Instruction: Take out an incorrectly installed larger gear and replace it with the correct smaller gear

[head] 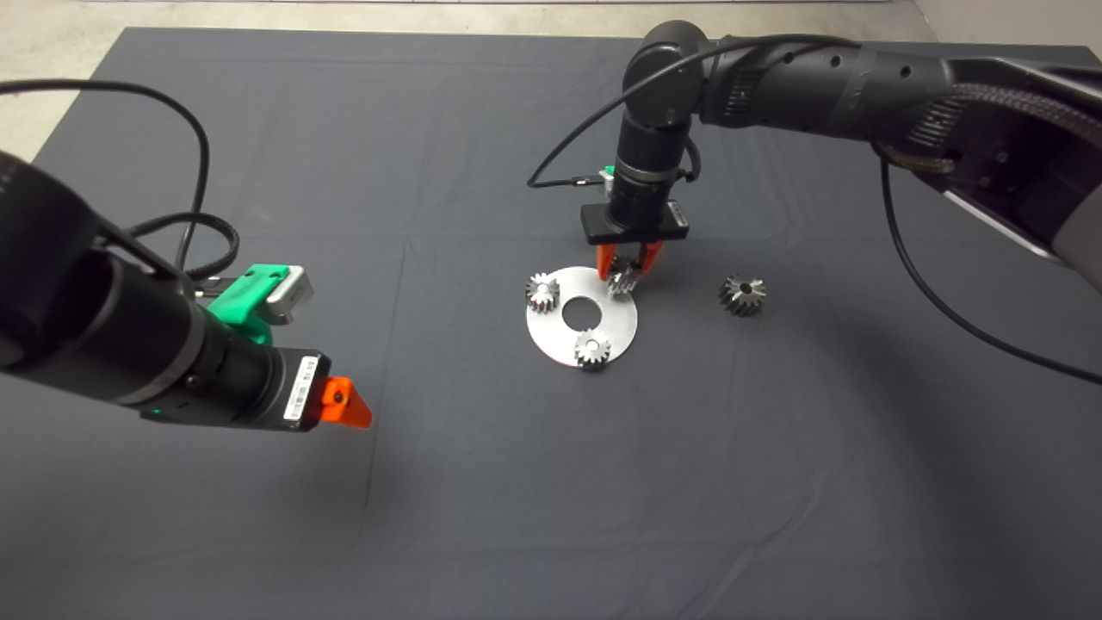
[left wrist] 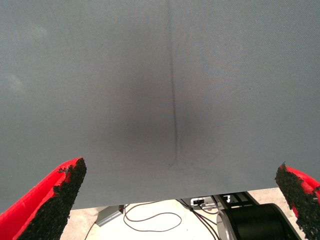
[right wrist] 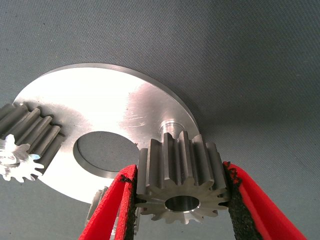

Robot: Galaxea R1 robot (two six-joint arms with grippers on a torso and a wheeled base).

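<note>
left arm (head: 129,344) fills the near-left of the head view, well apart from the disc, w/ the left gripper (left wrist: 175,200) hovering over bare mat (head: 344,517); its fingers (left wrist: 50,200) are spread wide, nothing betw them. right arm (head: 818,77) reaches in over the mat and drops straight down at the disc's far edge. steel disc (head: 551,336) lies flat on the mat, round hole in its centre. larger gear (head: 742,294) sits on the mat beside the disc, off it, on the right arm's side, nothing touching it. two small gears (head: 542,293) (head: 592,349) stand on the disc's rim. right gripper (right wrist: 182,200) is closed on the smaller gear (right wrist: 181,175), pads on opposite sides of the teeth, gear held just above a short peg (right wrist: 172,124) on the disc.
</note>
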